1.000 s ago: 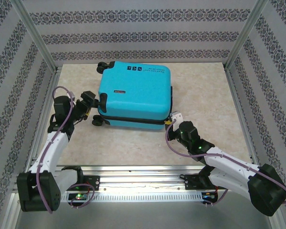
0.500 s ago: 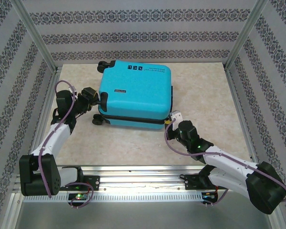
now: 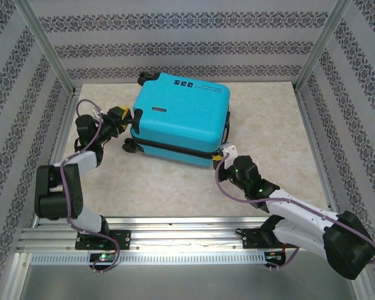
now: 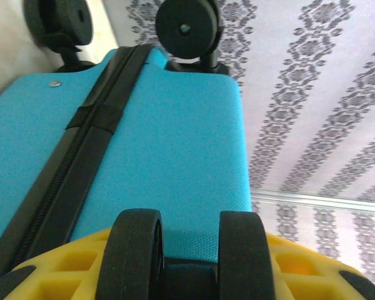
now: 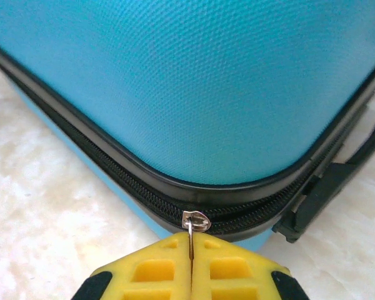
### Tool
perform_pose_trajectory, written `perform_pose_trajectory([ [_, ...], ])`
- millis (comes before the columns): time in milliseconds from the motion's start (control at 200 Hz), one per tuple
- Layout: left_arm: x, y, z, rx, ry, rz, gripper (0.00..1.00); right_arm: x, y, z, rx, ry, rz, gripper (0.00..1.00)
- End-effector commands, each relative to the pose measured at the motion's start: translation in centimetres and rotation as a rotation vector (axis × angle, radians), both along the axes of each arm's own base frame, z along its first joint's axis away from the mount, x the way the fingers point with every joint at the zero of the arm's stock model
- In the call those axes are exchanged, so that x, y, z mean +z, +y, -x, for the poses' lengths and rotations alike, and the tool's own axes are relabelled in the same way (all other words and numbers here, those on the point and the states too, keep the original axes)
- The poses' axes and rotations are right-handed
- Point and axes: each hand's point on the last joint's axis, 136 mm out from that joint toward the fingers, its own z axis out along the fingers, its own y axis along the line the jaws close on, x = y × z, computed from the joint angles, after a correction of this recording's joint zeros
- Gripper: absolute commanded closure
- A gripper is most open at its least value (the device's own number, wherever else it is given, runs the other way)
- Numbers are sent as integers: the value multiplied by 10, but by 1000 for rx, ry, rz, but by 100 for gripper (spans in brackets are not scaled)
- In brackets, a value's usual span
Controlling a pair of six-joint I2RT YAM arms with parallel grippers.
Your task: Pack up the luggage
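The closed luggage lies flat on the table, toward the back. The left hand is clamped on a twin wheel at its left end, with a yellow pad on either side. The right hand is pressed together and pinches the zip pull at the near right corner.

One suitcase; two grippers, left gripper at mid-left, right gripper below centre; one zip pull.
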Motion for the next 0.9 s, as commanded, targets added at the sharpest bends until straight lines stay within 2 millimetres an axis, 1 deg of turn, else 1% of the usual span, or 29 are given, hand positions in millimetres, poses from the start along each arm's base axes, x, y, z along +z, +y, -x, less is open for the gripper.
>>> perform_pose_trajectory([
  [0, 105, 8, -3, -89, -306, 177, 100, 31, 17, -2, 81, -54, -76, 100],
  [55, 118, 17, -8, -103, -331, 203, 100, 32, 13, -8, 55, -57, -69, 100],
  [95, 123, 24, -11, -103, -337, 215, 100, 35, 10, -13, 34, -56, -72, 100],
  [175, 131, 34, -16, -105, -346, 247, 100, 39, 6, -20, 11, -51, -95, 100],
  [255, 132, 40, -22, -115, -348, 280, 100, 39, 1, -27, -15, -38, -102, 100],
  [335, 128, 42, -27, -122, -338, 281, 100, 36, -6, -34, -53, -17, -101, 100],
  [380, 128, 40, -28, -140, -335, 272, 100, 34, -10, -39, -75, -5, -101, 100],
  [455, 125, 43, -28, -138, -327, 273, 100, 31, -19, -46, -115, 15, -118, 100],
  [624, 119, 58, -22, -106, -319, 262, 100, 36, -37, -60, -169, 84, -224, 100],
  [759, 114, 65, -20, -92, -311, 256, 100, 40, -51, -69, -218, 128, -291, 100],
  [814, 112, 67, -21, -88, -308, 253, 100, 39, -56, -72, -242, 138, -284, 100],
  [894, 111, 70, -21, -86, -308, 250, 100, 33, -64, -78, -289, 143, -248, 100],
])
